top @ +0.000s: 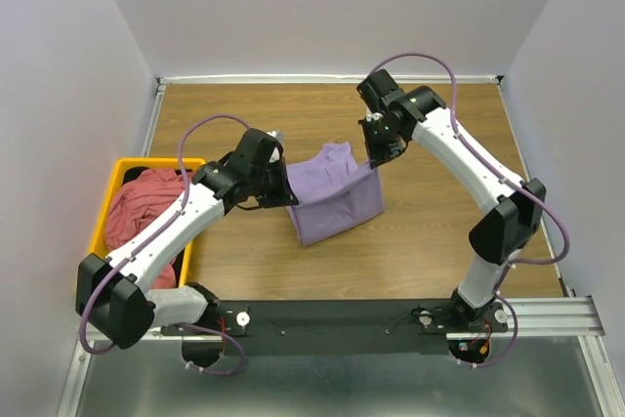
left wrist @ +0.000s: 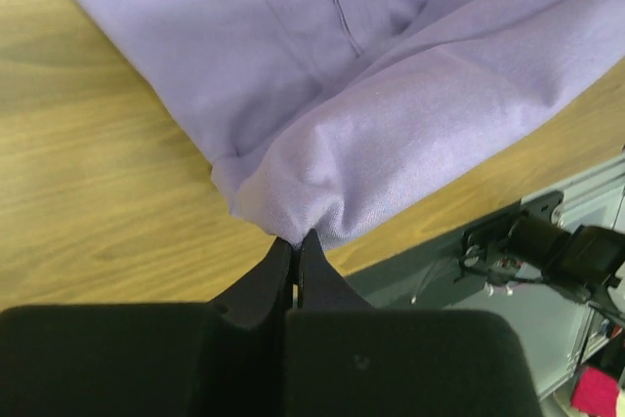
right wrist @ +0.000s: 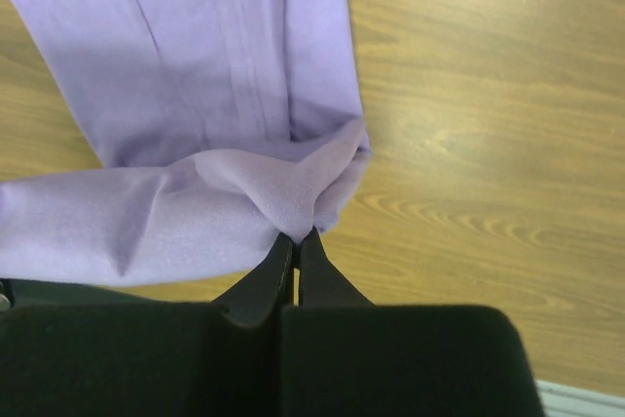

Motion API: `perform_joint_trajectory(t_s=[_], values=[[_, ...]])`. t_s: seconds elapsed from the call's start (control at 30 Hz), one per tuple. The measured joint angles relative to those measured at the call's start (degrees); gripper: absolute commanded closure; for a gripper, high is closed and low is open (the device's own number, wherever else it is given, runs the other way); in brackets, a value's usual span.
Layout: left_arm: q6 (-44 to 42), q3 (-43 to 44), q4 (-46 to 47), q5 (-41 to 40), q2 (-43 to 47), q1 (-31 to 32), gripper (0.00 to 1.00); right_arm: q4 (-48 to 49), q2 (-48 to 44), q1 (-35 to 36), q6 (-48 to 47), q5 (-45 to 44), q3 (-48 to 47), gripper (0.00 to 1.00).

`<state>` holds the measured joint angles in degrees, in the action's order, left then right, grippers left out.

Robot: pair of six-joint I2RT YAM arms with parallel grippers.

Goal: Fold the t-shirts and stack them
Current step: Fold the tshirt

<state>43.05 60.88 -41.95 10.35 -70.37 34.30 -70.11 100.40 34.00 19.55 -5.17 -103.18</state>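
Observation:
A lavender-purple t-shirt (top: 334, 197) hangs between my two grippers above the wooden table, its lower part resting on the wood. My left gripper (top: 284, 183) is shut on the shirt's left edge; in the left wrist view the black fingertips (left wrist: 296, 239) pinch a bunched fold of purple cloth (left wrist: 391, 124). My right gripper (top: 375, 161) is shut on the right edge, and the right wrist view shows its tips (right wrist: 297, 235) clamped on a gathered fold (right wrist: 215, 95). A dusty red-pink t-shirt (top: 142, 207) lies crumpled in the yellow bin.
The yellow plastic bin (top: 115, 183) stands at the table's left side, next to my left arm. A metal rail (top: 391, 314) with the arm bases runs along the near edge. White walls close in the table on three sides.

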Motion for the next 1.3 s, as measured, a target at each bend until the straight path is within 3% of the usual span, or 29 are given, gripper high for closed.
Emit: perform_joint_trajectory(t_s=[0.3, 0.57, 0.9, 1.3], values=[[-2.7, -1.8, 6.9, 1.1, -3.8, -5.4, 1.0, 4.5, 8.9, -0.4, -2.6, 0.0, -7.7, 0.99], [-4.8, -4.7, 14.0, 1.4, -8.2, -10.4, 1.0, 12.2, 14.0, -0.4, -4.8, -0.2, -8.7, 0.99], [-5.1, -12.7, 29.9, 0.3, -16.0, -15.1, 1.0, 33.6, 14.6, -0.8, -7.1, -0.5, 7.5, 0.99], [-4.4, -15.7, 39.1, -0.6, -19.2, -16.0, 1.0, 50.4, 15.6, -2.0, -7.5, -0.5, 18.1, 0.99]])
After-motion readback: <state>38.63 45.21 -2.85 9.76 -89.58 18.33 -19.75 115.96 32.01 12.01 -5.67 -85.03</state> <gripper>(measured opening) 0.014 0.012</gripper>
